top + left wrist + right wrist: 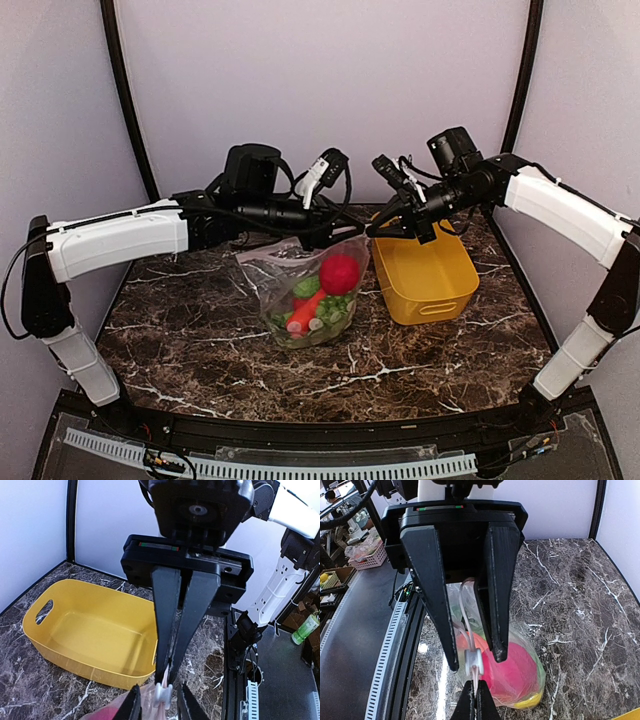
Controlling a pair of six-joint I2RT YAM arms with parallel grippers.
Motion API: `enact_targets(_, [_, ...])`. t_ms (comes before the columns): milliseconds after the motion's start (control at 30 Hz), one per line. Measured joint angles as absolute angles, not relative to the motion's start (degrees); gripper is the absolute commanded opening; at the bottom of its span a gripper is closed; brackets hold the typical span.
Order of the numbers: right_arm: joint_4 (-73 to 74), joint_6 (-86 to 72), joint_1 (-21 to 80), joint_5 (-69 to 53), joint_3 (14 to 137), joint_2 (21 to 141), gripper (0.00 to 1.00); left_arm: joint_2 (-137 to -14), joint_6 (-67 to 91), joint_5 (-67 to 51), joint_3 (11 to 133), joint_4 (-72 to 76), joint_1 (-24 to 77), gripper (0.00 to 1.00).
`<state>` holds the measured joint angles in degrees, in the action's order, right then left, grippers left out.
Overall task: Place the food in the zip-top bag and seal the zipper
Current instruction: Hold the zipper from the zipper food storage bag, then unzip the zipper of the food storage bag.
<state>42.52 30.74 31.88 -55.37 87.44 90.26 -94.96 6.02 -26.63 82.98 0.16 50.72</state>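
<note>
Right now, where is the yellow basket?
In the top view, the yellow basket sits on the right half of the marble table, right beside the filled zip-top bag, which stands on its left.

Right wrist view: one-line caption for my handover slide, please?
Right gripper shut on the zipper; left gripper open astride it, zip-top bag of food below.

1. The zip-top bag [262, 268] is clear and crinkly. It stands bulging near the middle of the marbled table [200, 340], its top edge lifted and drawn toward the right.
2. The food [339, 273] is all inside it. A big red round piece is uppermost, what looks like an orange-red pepper [303, 314] slants below, and green pieces crowd around. A yellow one shows at the bottom.
3. The zipper [465, 605] is a thin pale strip along the mouth, carrying a small whitish tab [475, 661].
</note>
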Motion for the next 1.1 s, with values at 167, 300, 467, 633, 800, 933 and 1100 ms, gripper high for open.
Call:
enact_targets(167, [42.63,30.76,31.88,-55.16,87.44,90.26,0.00,-95.66,5.91,-26.79,84.27,-1.15,50.74,0.08])
enact_targets(300, [42.89,30.76,31.86,-54.30,87.44,90.26,0.00,-96.03,6.02,-27.11,84.79,-1.91,50.74,0.03])
enact_targets(467, [42.96,30.81,31.79,-54.13,87.44,90.26,0.00,-96.16,5.96,-27.14,85.36,-3.09,50.74,0.02])
enact_targets(633, [43.75,31.00,30.89,-54.35,87.44,89.82,0.00,-96.03,4.89,-26.09,85.38,-3.31,50.81,0.01])
enact_targets(800, [43.53,31.18,28.97,-56.62,87.44,89.65,0.00,-95.11,4.40,-24.80,84.90,-2.57,50.78,0.01])
enact_targets(933, [43.79,31.44,26.50,-57.52,87.39,89.34,0.00,-92.49,4.23,-23.77,81.95,-2.33,50.11,0.01])
enact_targets(1100, [43.90,32.08,22.02,-58.06,87.24,88.23,0.00,-87.94,3.90,-22.24,78.48,-4.12,48.23,0.01])
